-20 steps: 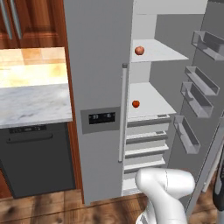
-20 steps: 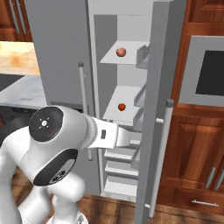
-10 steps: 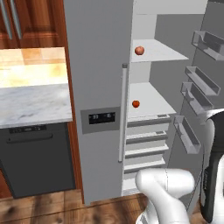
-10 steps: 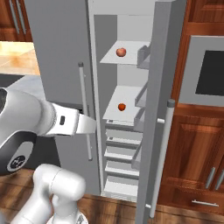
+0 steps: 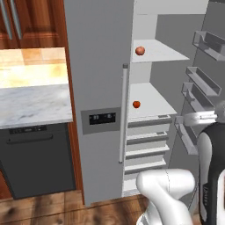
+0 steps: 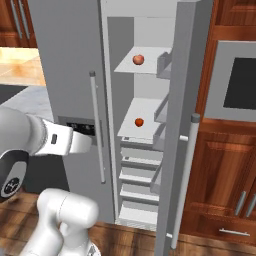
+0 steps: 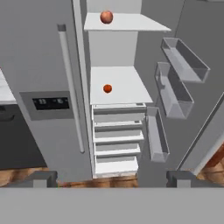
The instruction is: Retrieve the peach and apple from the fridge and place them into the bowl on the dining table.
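Pale salmon-pink round peach (image 5: 139,51) (image 6: 138,59) (image 7: 106,17): on the upper white shelf (image 7: 127,22) inside the fridge, near its left front edge. Deep orange-red round apple (image 5: 136,104) (image 6: 139,122) (image 7: 107,89): on the next white shelf down (image 7: 119,85), directly below the peach, well apart from it. Tall matte grey two-door fridge (image 5: 99,79) (image 6: 65,60) (image 7: 35,65): right door swung open, left door shut, long vertical bar handle (image 5: 123,114) (image 7: 70,87) and dark display panel (image 5: 102,118) (image 7: 50,103) on the shut door. White drawers (image 7: 116,140) stacked beneath the apple's shelf. Clear door bins (image 7: 175,83) on the open door (image 6: 182,100). Two-finger gripper (image 7: 111,178): jaws spread wide, nothing between them, well short of the fridge. Marble counter (image 5: 33,99) over a dark appliance (image 5: 37,160), left of the fridge. Wooden cabinets (image 6: 225,165) to the right.
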